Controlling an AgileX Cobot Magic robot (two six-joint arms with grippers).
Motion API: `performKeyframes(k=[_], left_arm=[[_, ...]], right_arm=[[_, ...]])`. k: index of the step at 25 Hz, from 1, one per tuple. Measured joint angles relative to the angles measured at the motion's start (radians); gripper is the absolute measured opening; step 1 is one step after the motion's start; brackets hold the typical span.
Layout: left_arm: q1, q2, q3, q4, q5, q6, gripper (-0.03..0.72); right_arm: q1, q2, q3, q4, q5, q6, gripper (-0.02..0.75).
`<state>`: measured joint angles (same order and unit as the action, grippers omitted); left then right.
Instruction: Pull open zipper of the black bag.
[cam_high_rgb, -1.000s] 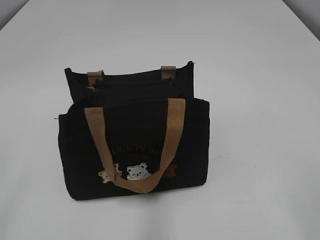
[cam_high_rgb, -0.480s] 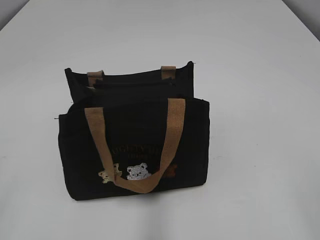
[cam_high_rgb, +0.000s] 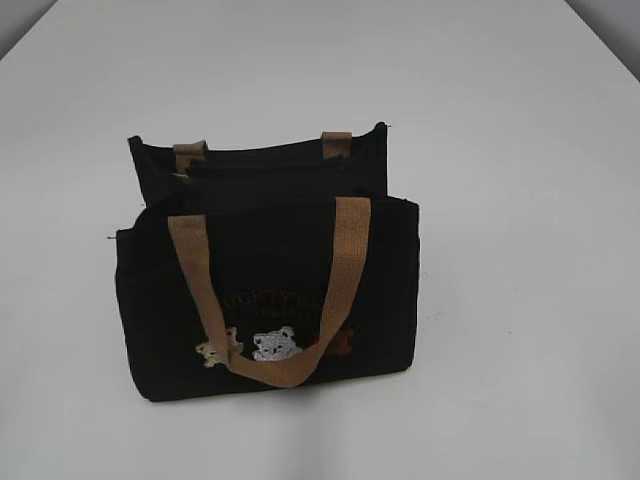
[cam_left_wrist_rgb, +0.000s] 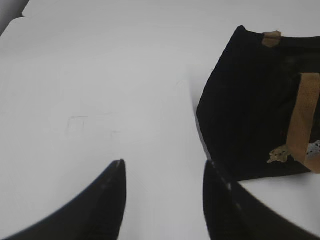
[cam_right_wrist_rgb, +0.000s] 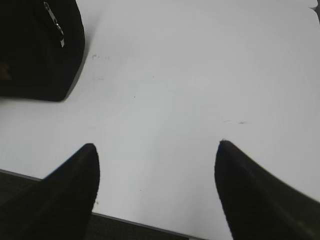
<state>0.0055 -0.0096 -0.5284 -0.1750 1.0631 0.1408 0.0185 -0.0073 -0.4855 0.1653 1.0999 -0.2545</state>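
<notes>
The black bag (cam_high_rgb: 265, 285) stands upright on the white table (cam_high_rgb: 520, 200), near the middle of it in the exterior view, its front panel with the small embroidered bears (cam_high_rgb: 262, 345) facing the camera and one tan handle (cam_high_rgb: 275, 290) hanging down over that panel. Across its top runs the zipper (cam_high_rgb: 265, 172), a thin dark line between the two panels; from this angle I cannot make out how far along it is parted. Neither of my arms shows in the exterior view. My left gripper (cam_left_wrist_rgb: 162, 170) hovers over bare table with its two dark fingers apart at a moderate gap and nothing between them; the bag sits ahead and to the right of it, well apart, with one end panel and a slice of the front facing me. My right gripper (cam_right_wrist_rgb: 157, 150) is spread wide and likewise holds nothing, hanging above the near edge of the table. From there the bag lies ahead and far to the left, only a corner of it in sight at the upper left, with a small silvery metal pull (cam_right_wrist_rgb: 54, 22) glinting against the black fabric. Neither gripper touches the bag.
</notes>
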Motion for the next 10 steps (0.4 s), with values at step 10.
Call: performKeyframes(k=[10], left_arm=[[-0.020,0.000,0.000,0.000,0.000,0.000,0.253]], right_arm=[[0.000,0.000,0.000,0.000,0.000,0.000,0.557]])
